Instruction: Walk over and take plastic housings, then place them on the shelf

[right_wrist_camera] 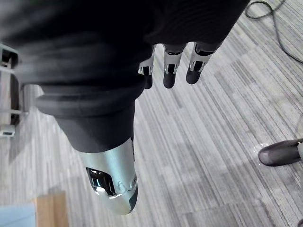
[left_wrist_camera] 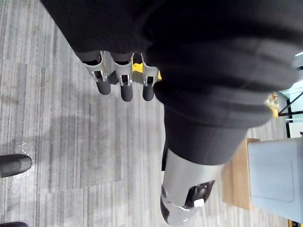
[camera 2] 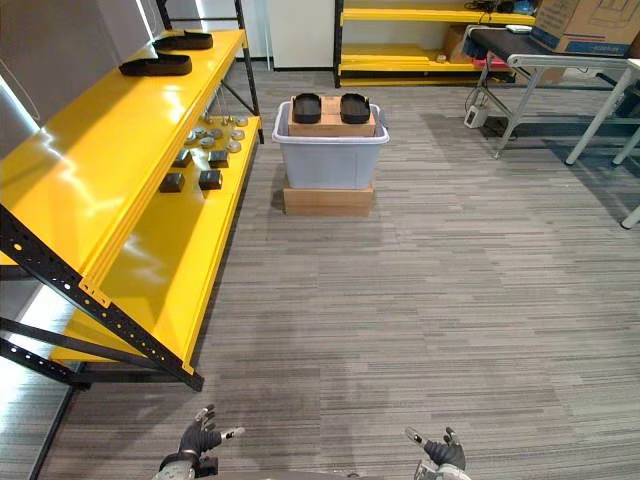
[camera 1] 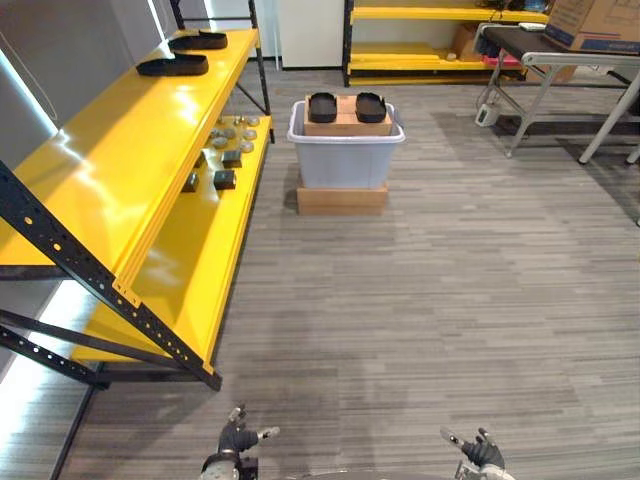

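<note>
Presently, left hand [camera 1: 238, 437]: low at the near edge of the eye views, over the grey floor [camera 1: 450, 300]; its fingers [left_wrist_camera: 124, 82] are straight and loose, with nothing in them.
right hand [camera 1: 482, 452]: low at the near edge on the robot's right, also over the floor; its fingers [right_wrist_camera: 170, 66] are straight and relaxed, holding nothing.
shelf [camera 1: 130, 160]: yellow boards on a black frame, running along the robot's left.
bin [camera 1: 345, 165]: pale grey-blue, standing on a flat brown base [camera 1: 342, 198] on the floor, near the far end of the shelf and well ahead of both hands.
cardboard box [camera 1: 346, 124]: sits in the bin, its top above the rim.
plastic housings [camera 1: 322, 106]: two shallow black ones lie apart on top of the cardboard box, one toward its left edge, the other [camera 1: 370, 106] toward its right edge.
shelved housings [camera 1: 172, 66]: two black ones at the far end of the top board, one behind the other [camera 1: 198, 41].
small parts [camera 1: 232, 135]: round metal pieces and dark blocks [camera 1: 224, 179] near the far end of the lower board.
table [camera 1: 560, 55]: far right, with a brown carton [camera 1: 590, 22] on it.
</note>
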You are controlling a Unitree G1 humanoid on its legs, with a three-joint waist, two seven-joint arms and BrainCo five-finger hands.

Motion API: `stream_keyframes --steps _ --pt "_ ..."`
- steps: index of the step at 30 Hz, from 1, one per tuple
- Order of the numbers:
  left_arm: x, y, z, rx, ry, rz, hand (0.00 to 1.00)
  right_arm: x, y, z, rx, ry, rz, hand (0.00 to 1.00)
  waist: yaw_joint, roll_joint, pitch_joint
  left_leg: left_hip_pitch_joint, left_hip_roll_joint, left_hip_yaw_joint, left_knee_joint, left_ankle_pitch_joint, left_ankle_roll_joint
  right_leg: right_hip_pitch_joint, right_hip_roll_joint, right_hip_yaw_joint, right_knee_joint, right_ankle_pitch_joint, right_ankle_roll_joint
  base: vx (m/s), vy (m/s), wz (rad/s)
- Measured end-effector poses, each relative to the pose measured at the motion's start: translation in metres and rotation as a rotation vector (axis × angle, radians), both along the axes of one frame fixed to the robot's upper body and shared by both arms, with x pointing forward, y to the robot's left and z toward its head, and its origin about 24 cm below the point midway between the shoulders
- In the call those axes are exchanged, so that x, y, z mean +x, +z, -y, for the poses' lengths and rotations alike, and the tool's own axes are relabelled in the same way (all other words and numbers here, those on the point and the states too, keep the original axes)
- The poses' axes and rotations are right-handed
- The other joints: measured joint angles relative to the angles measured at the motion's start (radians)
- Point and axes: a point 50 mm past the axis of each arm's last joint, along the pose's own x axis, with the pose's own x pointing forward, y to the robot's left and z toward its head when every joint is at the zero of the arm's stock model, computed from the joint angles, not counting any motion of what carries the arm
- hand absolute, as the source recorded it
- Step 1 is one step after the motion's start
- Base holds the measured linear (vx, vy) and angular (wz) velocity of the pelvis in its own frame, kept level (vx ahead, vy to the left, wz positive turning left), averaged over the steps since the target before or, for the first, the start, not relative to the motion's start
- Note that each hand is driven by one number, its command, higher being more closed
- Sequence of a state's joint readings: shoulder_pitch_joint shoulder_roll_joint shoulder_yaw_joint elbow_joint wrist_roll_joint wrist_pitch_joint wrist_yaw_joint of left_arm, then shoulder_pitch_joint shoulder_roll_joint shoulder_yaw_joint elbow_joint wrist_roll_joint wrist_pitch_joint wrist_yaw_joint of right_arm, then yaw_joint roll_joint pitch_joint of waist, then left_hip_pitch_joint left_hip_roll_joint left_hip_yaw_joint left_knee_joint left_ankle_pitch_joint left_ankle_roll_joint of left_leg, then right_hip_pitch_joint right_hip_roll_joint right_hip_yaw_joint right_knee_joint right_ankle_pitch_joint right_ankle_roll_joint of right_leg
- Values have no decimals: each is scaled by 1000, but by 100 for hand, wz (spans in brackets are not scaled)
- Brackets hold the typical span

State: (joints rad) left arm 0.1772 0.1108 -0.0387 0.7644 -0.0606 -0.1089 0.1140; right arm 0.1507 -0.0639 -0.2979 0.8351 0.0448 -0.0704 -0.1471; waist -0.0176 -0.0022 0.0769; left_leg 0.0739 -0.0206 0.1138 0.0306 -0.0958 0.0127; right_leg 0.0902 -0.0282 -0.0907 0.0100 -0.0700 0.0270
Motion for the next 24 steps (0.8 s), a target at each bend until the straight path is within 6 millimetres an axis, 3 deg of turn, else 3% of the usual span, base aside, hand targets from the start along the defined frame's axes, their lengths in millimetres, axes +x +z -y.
stream_keyframes --steps 7,17,22,24 --pt "9 8 1 21 -34 63 0 15 9 3 -59 97 35 0 -21 4 19 34 1 -3 -23 -4 -12 28 1 -24 -4 -9 15 38 -13 4" --pt "13 13 -2 25 -18 95 0 18 10 3 -54 103 44 0 -22 1 22 26 2 20 -18 -22 -24 16 -2 -20 -1 -17 22 -2 -9 -5" --pt "16 22 -5 24 11 153 0 27 15 7 -46 59 94 0 -23 9 34 -39 5 47 77 -87 10 -32 -8 -13 38 -46 22 3 6 -16" --pt "23 30 -9 22 62 204 0 30 18 11 -52 26 110 0 -21 17 37 -81 8 58 151 -149 21 -83 -18 -2 137 -106 39 41 68 -18"
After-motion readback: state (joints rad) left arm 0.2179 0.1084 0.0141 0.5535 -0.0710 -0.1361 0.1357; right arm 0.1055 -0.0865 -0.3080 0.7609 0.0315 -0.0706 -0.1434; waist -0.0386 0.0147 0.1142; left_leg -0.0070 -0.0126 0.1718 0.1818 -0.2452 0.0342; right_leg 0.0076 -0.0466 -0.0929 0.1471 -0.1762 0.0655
